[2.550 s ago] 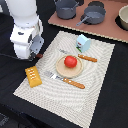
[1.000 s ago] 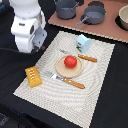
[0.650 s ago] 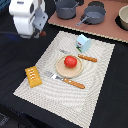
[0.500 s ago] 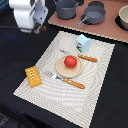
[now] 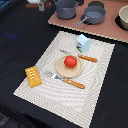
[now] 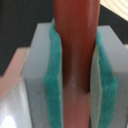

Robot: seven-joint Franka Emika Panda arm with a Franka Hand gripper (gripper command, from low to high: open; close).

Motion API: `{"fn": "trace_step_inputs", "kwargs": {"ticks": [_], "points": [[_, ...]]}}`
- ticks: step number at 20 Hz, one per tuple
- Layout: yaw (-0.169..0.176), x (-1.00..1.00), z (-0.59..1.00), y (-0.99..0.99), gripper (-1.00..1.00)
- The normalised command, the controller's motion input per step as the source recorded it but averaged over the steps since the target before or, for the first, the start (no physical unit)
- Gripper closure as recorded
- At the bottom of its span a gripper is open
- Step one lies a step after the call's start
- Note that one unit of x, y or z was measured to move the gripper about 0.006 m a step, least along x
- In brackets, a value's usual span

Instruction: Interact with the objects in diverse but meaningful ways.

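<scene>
In the wrist view my gripper (image 6: 75, 75) is shut on the brown sausage (image 6: 76, 45), which stands between the green pads (image 6: 52, 87). In the exterior view only a white and brown bit of the gripper (image 5: 40, 4) shows at the top edge, left of the grey pots (image 5: 66, 7). A small red tomato (image 5: 70, 61) sits on the tan round plate (image 5: 60, 71). The ridged yellow-orange block (image 5: 33, 76) lies at the mat's left. The pale carton (image 5: 83, 43) stands behind the plate. An orange-handled fork (image 5: 70, 81) and knife (image 5: 86, 58) flank the plate.
A striped beige placemat (image 5: 95, 92) carries the plate and cutlery on a black table. The pinkish toy kitchen board (image 5: 107, 31) at the back holds a second pot (image 5: 94, 14) with a long handle and a pale bowl (image 5: 123, 17).
The arm has moved from beside the mat's left corner toward the far back left, nearly out of the exterior view. The things on the mat have stayed put.
</scene>
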Motion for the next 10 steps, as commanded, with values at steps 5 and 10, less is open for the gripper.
{"fn": "trace_step_inputs", "kwargs": {"ticks": [5,10], "points": [[-0.001,0.37,0.17,0.77,1.0],[-0.014,0.48,0.14,0.73,1.0]]}}
